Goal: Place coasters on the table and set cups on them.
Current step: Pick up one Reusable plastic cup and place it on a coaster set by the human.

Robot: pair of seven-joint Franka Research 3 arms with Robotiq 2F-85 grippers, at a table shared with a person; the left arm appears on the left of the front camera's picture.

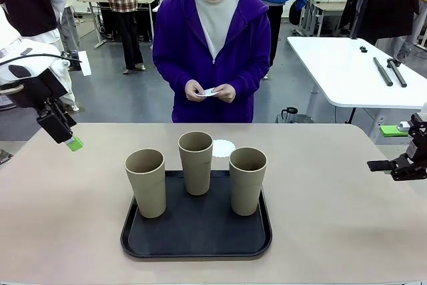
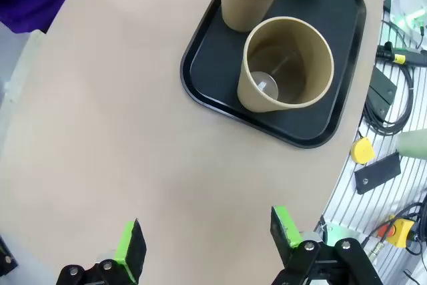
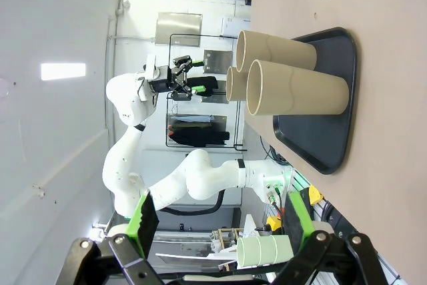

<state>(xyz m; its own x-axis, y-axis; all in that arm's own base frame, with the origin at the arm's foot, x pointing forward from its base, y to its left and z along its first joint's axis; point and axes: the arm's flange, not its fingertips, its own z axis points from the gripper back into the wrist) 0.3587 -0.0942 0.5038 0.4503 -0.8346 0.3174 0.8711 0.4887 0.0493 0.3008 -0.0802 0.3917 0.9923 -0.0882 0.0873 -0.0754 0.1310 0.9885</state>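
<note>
All 3 cups [image 1: 195,161] stand upright on the black tray [image 1: 197,253] at mid table [image 1: 67,218], prob. because no cup can go down till its coaster is laid. One coaster [image 1: 224,147] lies flat on the table just beyond the tray's far edge, btw. the middle and right cups, and the person's hands [image 1: 210,91] at the far side hold a small white piece, likely the next one. Left pincer [image 2: 207,235] hovers over bare table left of the tray, jaws wide, nothing in them; right pincer [image 3: 217,221] hangs near the right edge, also wide and empty, both clear of the tray, I'd say to give the person room
</note>
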